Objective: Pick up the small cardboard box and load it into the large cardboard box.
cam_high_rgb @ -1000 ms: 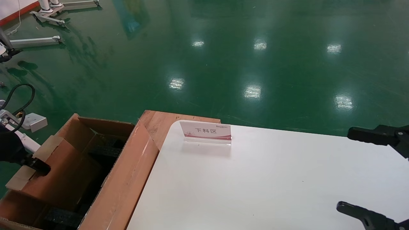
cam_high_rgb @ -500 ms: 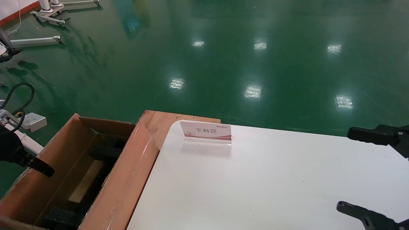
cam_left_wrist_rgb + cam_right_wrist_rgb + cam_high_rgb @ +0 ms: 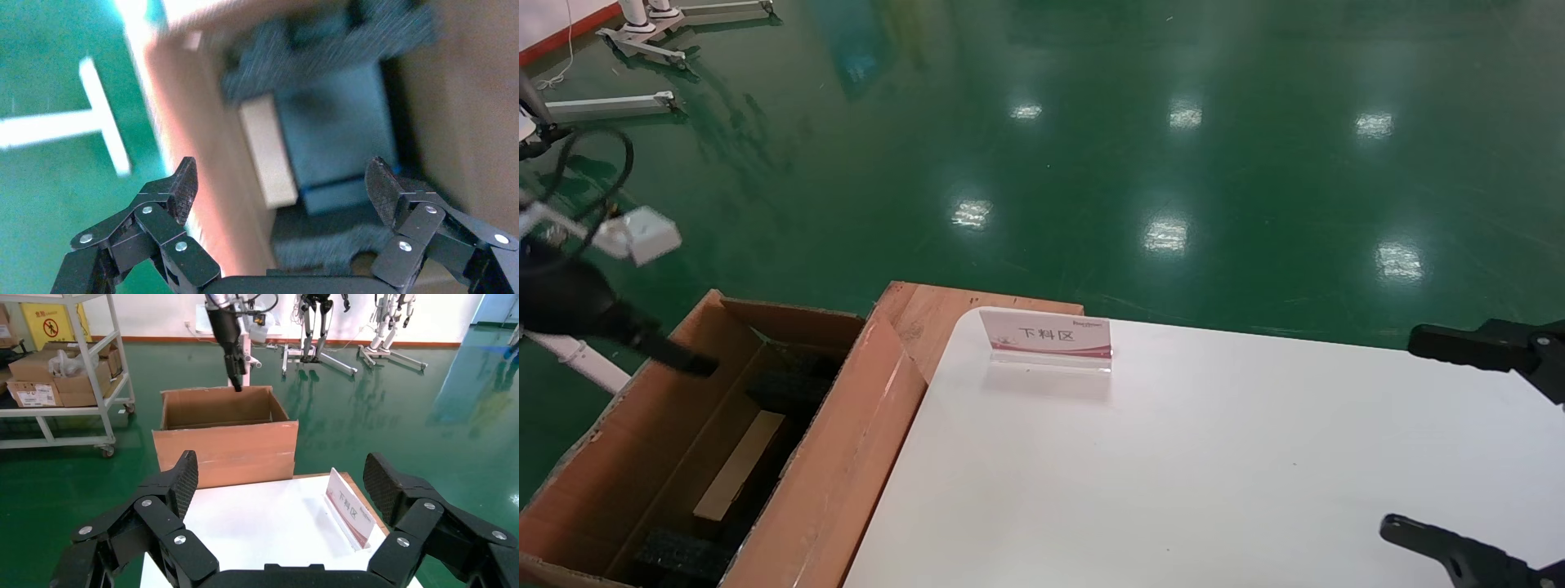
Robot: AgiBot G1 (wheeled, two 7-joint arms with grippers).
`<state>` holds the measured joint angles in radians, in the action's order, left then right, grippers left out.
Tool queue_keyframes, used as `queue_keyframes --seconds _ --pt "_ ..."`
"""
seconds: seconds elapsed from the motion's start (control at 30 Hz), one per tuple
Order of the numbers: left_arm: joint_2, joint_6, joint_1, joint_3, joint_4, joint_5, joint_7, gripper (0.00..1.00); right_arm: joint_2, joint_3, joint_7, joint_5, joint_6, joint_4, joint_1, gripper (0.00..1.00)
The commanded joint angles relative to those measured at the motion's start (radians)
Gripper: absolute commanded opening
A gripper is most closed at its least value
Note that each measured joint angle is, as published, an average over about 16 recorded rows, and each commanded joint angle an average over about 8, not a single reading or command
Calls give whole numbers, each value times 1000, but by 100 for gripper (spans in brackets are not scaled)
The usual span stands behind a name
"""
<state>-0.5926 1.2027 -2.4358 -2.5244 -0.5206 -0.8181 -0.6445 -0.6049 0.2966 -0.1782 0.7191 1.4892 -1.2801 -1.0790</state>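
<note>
— Where's my left gripper [image 3: 281, 184]?

— I see it at the far left of the head view, its arm dark with a black cable looping above the wrist, the fingers angled down and to the right. The wrist camera shows both fingers [image 3: 181, 185] spread wide, nothing between the pads.

— And my right gripper [image 3: 281, 478]?

— I have it low at the right edge of the head view, parked. One finger [image 3: 1459, 344] reaches in from the right higher up, the other sits near the bottom corner, well apart. Its wrist camera gives the same: jaws fully apart, holding nothing, wrist level and facing forward.
</note>
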Motion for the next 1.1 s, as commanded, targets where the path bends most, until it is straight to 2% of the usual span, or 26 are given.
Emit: queue_keyframes --seconds 0.03,0.37,0.6,0.77,1.1 --pt "13 -1 -45 16 -33 10 35 100 0 0 0 0 0 0 0 100" --pt "78 0 -181 77 -220 64 96 100 0 0 0 -1 0 0 0 100" --pt "83 0 -172 115 -258 65 102 100 0 0 0 -1 0 1 0 100" --pt "78 17 -81 245 -292 67 124 100 0 1 1 -1 0 1 0 100" --pt "61 67 179 604 -376 70 184 100 0 1 1 -1 0 1 0 100"
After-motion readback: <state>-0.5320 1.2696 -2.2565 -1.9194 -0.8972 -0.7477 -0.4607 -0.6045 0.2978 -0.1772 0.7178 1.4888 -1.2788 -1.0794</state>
